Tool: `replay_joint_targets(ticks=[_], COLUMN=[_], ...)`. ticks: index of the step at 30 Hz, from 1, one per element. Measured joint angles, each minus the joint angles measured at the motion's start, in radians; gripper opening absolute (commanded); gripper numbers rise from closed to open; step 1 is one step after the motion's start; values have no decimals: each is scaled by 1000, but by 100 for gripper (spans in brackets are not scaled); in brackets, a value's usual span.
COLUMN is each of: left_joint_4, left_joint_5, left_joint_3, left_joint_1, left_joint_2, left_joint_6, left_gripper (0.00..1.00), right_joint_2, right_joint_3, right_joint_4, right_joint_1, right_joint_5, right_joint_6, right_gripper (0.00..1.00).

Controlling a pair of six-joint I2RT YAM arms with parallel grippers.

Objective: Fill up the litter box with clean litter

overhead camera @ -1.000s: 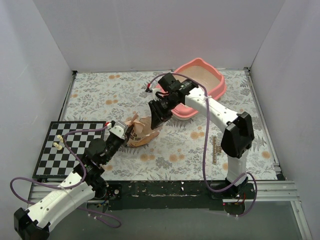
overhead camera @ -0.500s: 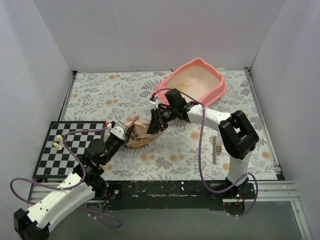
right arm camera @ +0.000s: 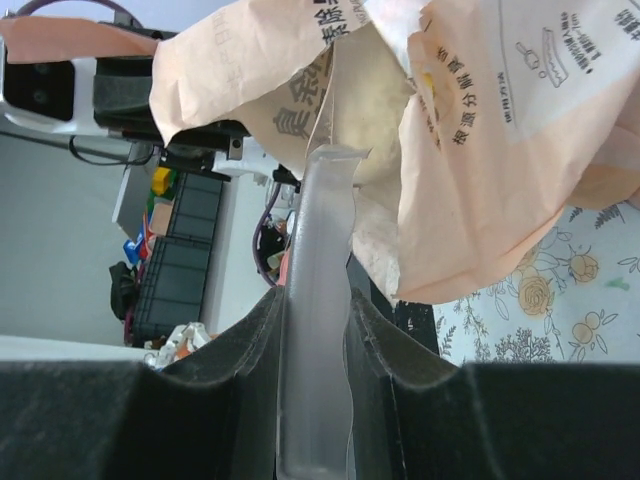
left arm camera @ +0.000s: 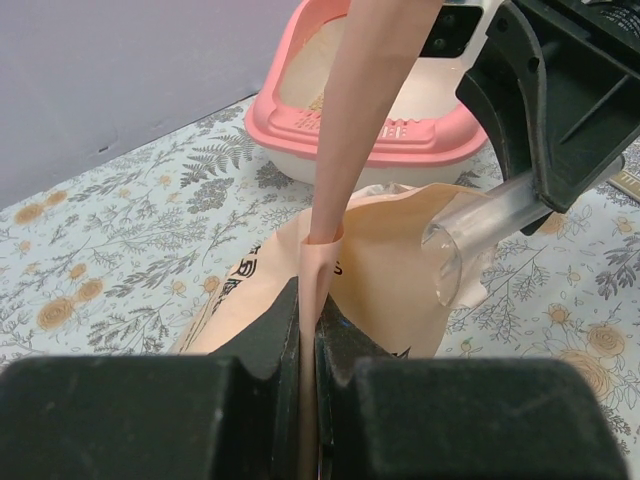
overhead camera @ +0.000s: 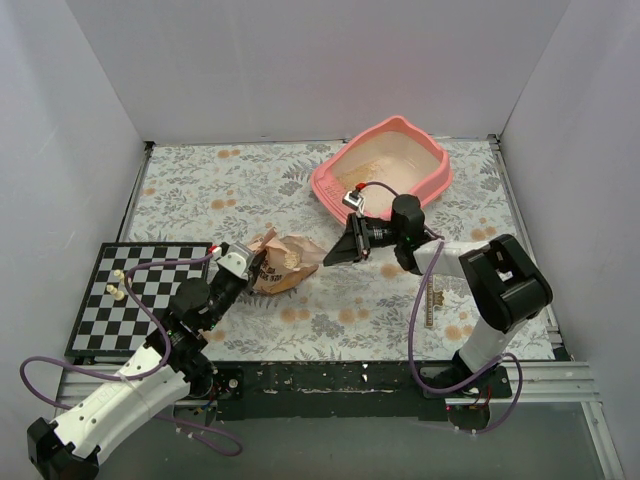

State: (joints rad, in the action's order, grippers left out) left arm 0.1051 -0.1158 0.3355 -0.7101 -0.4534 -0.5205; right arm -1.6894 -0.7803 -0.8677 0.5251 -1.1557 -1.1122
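Observation:
The pink litter box [overhead camera: 432, 178] stands at the back right, with tan clean litter [overhead camera: 385, 160] on its cream floor; it also shows in the left wrist view [left arm camera: 352, 138]. A peach printed bag [overhead camera: 285, 265] lies in the middle. My left gripper [overhead camera: 254, 262] is shut on the bag's flap [left arm camera: 340, 150] and holds it up. My right gripper [overhead camera: 336, 253] is well above the table at the bag's right side, shut on a clear scoop's handle [right arm camera: 318, 300]. The scoop [left arm camera: 478, 228] points into the bag's open mouth, where pale granules [right arm camera: 372, 95] show.
A black-and-white checkerboard [overhead camera: 150, 300] with small pale pieces [overhead camera: 118, 286] lies at the left, under my left arm. A thin strip [overhead camera: 429, 300] lies on the floral cloth by the right arm's base. White walls close in three sides.
My right arm has turned at about the same height over the table, and its gripper with the scoop has shifted right, off the bag's top to its mouth. The left arm has not moved.

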Motion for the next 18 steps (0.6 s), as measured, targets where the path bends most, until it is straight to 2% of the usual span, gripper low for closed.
replay_joint_targets(ticks=[5,9,14,18], left_joint_4=[-1,0,1,4], left_joint_5=[0,2,10,8], left_joint_3=[-2,-8,-8,-8], left_joint_1=[0,0,0,0], left_joint_2=[10,15,8,7], left_joint_6=[3,3,4,6], left_gripper=[0,0,0,0], right_joint_2=[-35,-76,-75,-35], right_joint_3=[64,86,119,129], right_joint_4=[-261,-347,-385,-384], right_joint_1=[-19,-37,-58,-79], right_joint_5=[-23,-34,-47,-60], right_joint_6=[-211,-344,-381,-332], right_gripper=[1,1,1,1])
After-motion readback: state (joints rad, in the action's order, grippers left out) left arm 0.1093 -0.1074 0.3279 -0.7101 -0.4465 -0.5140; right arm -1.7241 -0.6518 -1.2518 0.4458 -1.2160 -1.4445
